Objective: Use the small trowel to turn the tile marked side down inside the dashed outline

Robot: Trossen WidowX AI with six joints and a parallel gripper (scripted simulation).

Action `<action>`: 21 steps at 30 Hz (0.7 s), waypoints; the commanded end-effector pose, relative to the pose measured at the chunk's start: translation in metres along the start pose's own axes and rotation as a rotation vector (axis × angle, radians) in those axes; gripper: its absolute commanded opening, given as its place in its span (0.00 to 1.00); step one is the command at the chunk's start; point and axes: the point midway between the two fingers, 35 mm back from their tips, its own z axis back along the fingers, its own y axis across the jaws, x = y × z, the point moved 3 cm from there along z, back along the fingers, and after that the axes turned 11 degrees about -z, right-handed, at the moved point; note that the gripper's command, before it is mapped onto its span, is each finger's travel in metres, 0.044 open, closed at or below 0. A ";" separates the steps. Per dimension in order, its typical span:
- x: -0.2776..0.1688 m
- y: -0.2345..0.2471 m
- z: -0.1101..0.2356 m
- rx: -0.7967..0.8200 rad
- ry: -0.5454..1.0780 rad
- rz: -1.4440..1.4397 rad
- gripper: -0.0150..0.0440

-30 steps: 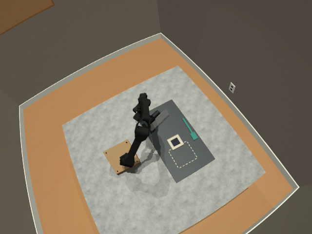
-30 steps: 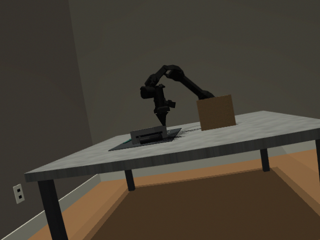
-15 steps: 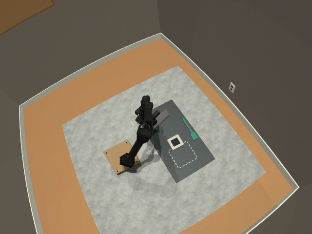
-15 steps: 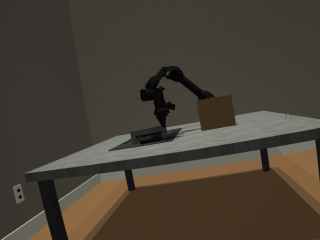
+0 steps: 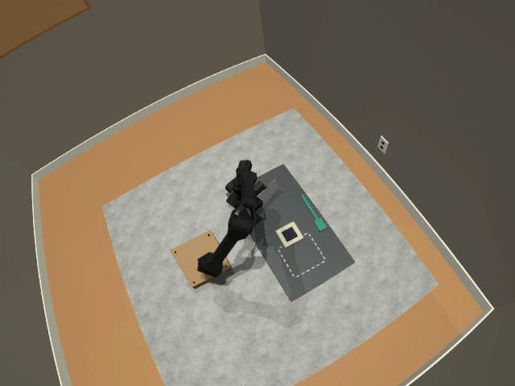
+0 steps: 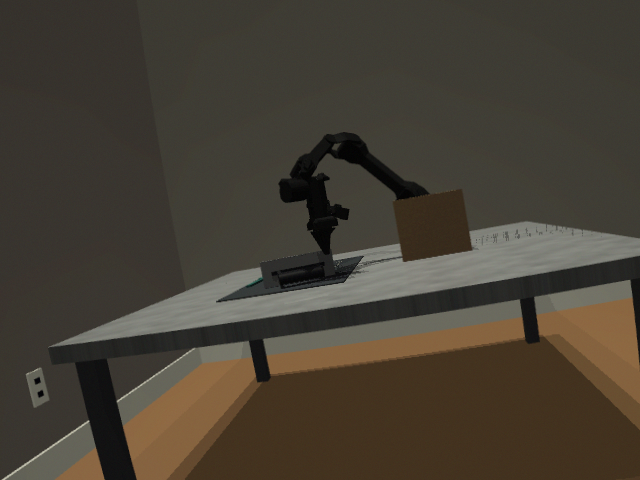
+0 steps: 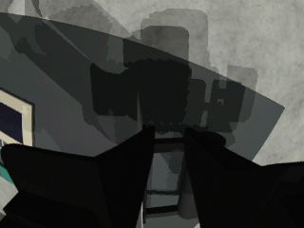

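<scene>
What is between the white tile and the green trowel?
Only bare dark mat lies between the tile and the trowel. The top view shows this; nothing else sits in that gap.
</scene>
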 end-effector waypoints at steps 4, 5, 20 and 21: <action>-0.003 0.013 -0.002 0.011 0.003 0.001 0.42; -0.003 0.014 -0.002 0.012 0.003 0.001 0.42; -0.008 0.038 -0.002 0.014 0.003 0.001 0.42; -0.008 0.040 -0.002 0.014 0.003 0.001 0.42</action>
